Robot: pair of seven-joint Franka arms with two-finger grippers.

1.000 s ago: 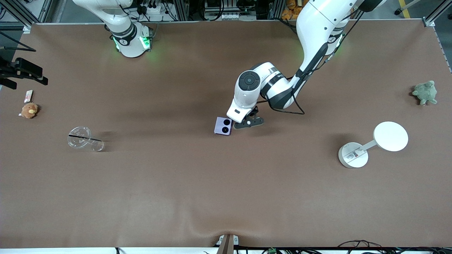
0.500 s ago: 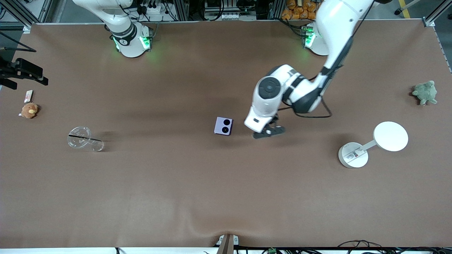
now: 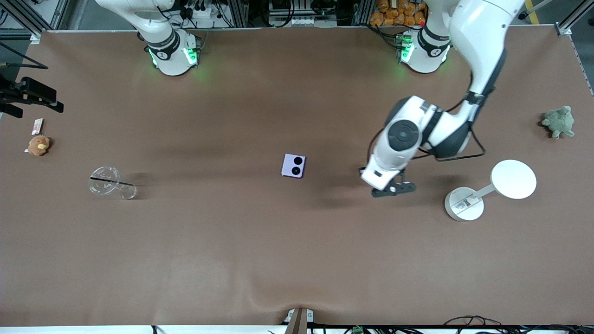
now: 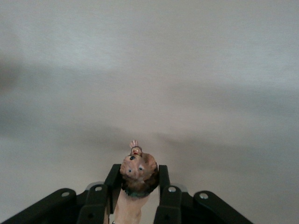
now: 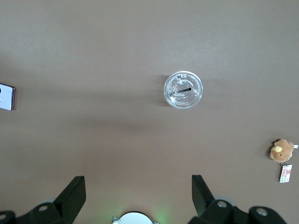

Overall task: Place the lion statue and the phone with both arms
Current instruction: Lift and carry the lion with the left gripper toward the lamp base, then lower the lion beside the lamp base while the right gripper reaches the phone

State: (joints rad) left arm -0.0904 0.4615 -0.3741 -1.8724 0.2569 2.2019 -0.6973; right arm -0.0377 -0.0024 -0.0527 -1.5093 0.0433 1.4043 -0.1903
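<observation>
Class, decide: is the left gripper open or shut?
Shut: the left gripper has both fingers pressed against the lion statue between them.

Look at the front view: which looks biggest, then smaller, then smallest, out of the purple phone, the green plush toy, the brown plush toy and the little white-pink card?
1. green plush toy
2. phone, close to the green toy, so this order is unsure
3. brown plush toy
4. white-pink card, clearly smallest
</observation>
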